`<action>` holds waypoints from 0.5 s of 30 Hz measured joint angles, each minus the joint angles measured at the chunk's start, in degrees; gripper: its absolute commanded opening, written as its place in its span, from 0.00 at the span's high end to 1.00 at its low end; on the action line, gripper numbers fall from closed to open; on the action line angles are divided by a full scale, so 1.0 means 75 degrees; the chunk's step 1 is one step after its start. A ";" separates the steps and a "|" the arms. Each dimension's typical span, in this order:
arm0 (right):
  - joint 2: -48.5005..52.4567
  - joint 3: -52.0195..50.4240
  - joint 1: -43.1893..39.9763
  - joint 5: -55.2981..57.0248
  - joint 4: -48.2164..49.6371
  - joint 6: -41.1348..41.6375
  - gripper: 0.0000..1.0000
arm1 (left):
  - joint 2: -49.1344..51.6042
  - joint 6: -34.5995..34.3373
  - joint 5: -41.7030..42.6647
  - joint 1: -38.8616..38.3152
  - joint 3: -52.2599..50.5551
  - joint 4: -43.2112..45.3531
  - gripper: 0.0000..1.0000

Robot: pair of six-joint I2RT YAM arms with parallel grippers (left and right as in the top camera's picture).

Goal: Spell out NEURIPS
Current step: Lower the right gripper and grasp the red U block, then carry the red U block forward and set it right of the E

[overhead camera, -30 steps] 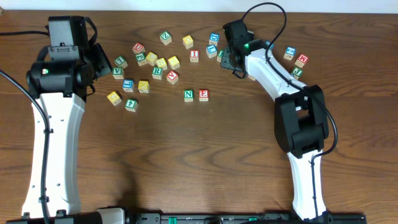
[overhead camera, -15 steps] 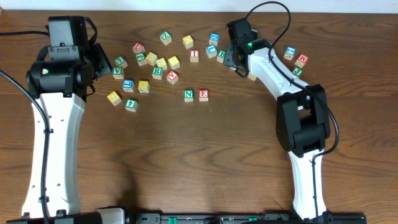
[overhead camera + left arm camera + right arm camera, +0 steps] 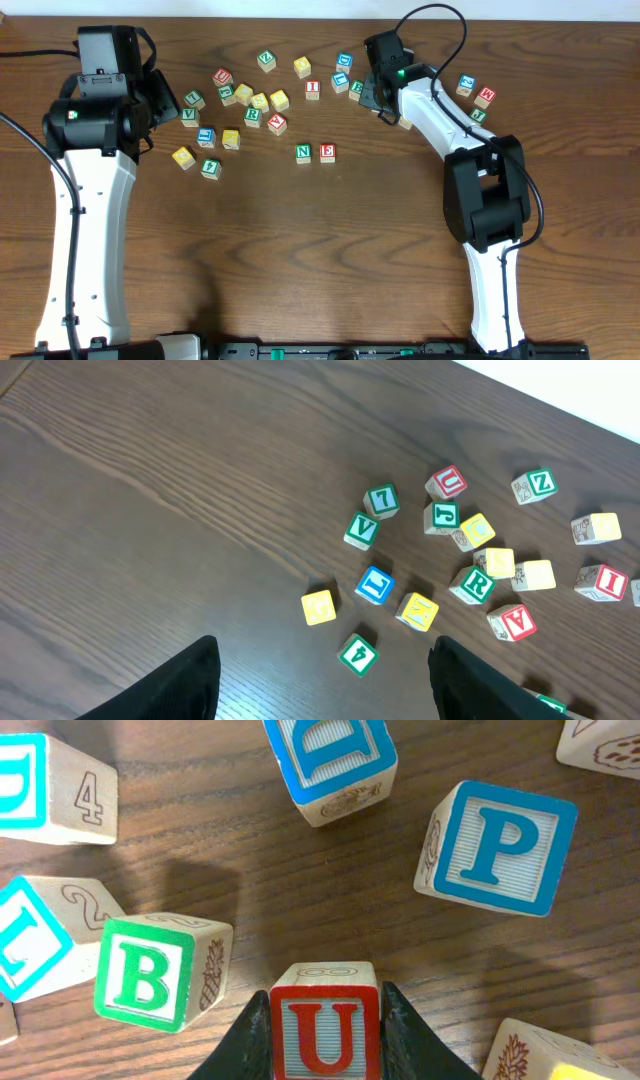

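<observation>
A red U cube (image 3: 325, 1035) sits on the table with my right gripper (image 3: 325, 1000) shut on it, one black finger pressed against each side. A blue P cube (image 3: 497, 847) lies just beyond it to the right, and a green B cube (image 3: 150, 972) to the left. In the overhead view the green N cube (image 3: 303, 153) and red E cube (image 3: 327, 152) stand side by side in the middle, with the green R cube (image 3: 252, 116) and red I cube (image 3: 313, 88) further back. The left gripper (image 3: 320, 705) hangs open above the table, holding nothing.
Loose cubes lie scattered along the back of the table, among them a green 4 cube (image 3: 358, 653), a blue cube (image 3: 375, 584), yellow cubes (image 3: 318, 606) and a second red U cube (image 3: 447, 483). Three more cubes (image 3: 476, 98) sit at the back right.
The right gripper's jaws have closed onto the red U cube after a small shift to the right. The left arm has stayed still.
</observation>
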 measured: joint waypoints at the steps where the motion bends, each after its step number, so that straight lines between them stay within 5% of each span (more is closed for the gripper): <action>1: 0.0000 0.0000 0.0000 -0.0015 0.0000 0.0000 0.83 | 0.0003 -0.0003 0.0000 0.0000 0.0000 0.0003 0.34; 15: -0.0265 -0.0026 -0.0006 -0.1204 -0.1032 -0.0682 0.83 | 0.0000 -0.0003 0.0000 0.0000 0.0000 -0.0003 0.34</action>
